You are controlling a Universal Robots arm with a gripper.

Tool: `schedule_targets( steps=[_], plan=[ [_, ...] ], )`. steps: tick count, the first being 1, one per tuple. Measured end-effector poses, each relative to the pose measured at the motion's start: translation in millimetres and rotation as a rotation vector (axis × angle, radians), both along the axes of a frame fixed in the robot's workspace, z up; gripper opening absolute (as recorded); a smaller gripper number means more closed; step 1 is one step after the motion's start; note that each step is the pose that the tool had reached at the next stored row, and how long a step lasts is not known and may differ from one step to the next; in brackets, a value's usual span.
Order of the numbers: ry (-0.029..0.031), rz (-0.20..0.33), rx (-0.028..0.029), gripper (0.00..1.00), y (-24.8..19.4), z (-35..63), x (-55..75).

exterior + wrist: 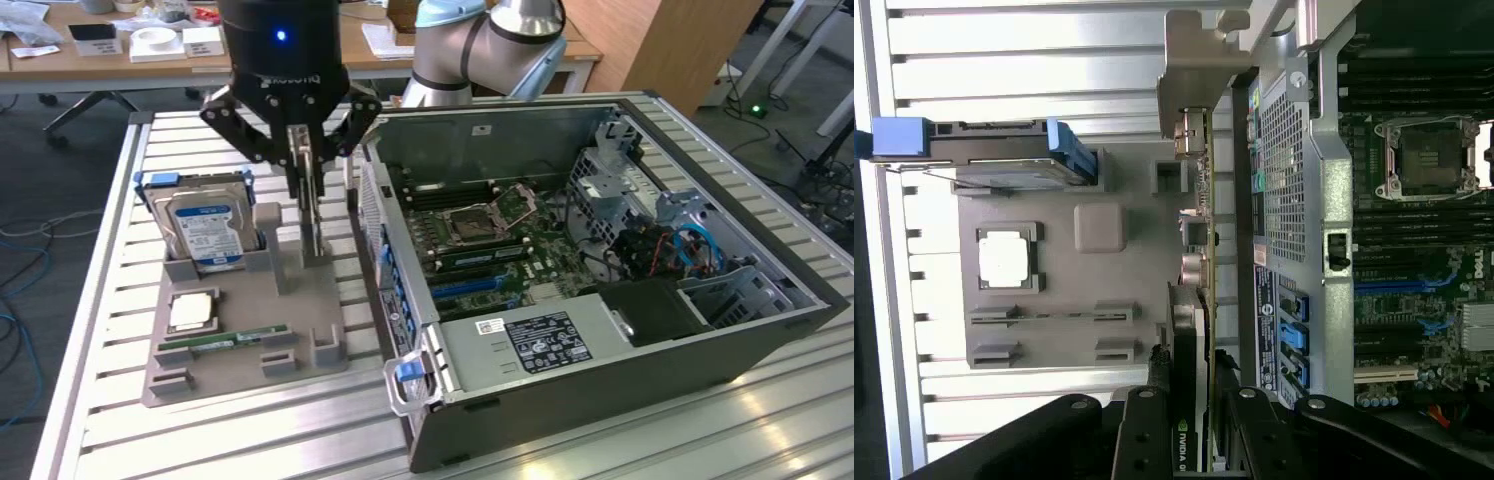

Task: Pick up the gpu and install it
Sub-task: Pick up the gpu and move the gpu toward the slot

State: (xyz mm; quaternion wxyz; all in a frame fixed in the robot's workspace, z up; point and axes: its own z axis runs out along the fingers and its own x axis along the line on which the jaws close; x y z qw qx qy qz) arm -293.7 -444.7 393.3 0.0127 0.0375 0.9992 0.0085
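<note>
The gpu (pixel 1206 240) is seen edge-on, clamped between the 2 fingers (pixel 1146 430) of the gripper (pixel 1192 378), with its silver bracket (pixel 1194 60) at the far end. It is held between the open computer case (pixel 1304 150) and a grey holder tray (pixel 1104 290), in which a hard drive (pixel 1004 160) and 1 processor chip (pixel 1006 258) are seated.

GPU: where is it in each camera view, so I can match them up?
Exterior view: the gpu is held upright over the grey holder, in the gripper, beside the computer case.
Wrist view: the gpu runs edge-on between the grey holder and the computer case.
Shared landmark: the blue-framed hard drive.
</note>
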Motion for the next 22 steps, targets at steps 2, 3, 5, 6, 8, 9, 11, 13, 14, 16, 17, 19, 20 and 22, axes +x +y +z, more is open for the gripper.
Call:
schedule_targets(
  steps=[2, 3, 5, 6, 8, 9, 11, 13, 14, 16, 17, 19, 20, 22],
  plan=[
    [-0.0003, 0.0, 0.0, 0.27, 0.0, 7.0, 0.0],
    [-0.0006, 0.0, 0.0, 0.27, 0.0, 10.3, 0.0],
    [-0.0012, 0.0, 0.0, 0.27, 0.0, 16.5, 0.0],
    [-0.0015, 0.0, 0.0, 0.27, 0.0, 19.2, 0.0],
    [-0.002, 0.0, 0.0001, 0.27, 0.0, 21.0, 0.0],
    [-0.002, 0.0, 0.0001, 0.27, 0.0, 21.0, 0.0],
    [-0.0019, 0.0, 0.0, 0.27, 0.0, 21.1, 0.0],
    [-0.0019, 0.0, -0.0001, 0.27, 0.0, 21.1, 0.0],
    [-0.0019, 0.0, -0.0001, 0.27, 0.0, 21.1, 0.0],
    [-0.0019, 0.0, 0.0, 0.27, 0.0, 21.1, 0.0],
    [-0.0019, 0.0, 0.0, 0.27, 0.1, 21.2, 0.2],
    [-0.0018, 0.0, 0.0004, 0.27, 0.0, 21.2, 1.2],
    [-0.0018, 0.0, 0.0011, 0.27, 0.0, 21.2, 1.8],
    [-0.0018, 0.0, 0.0029, 0.27, 0.0, 21.2, 3.2]
  ],
)
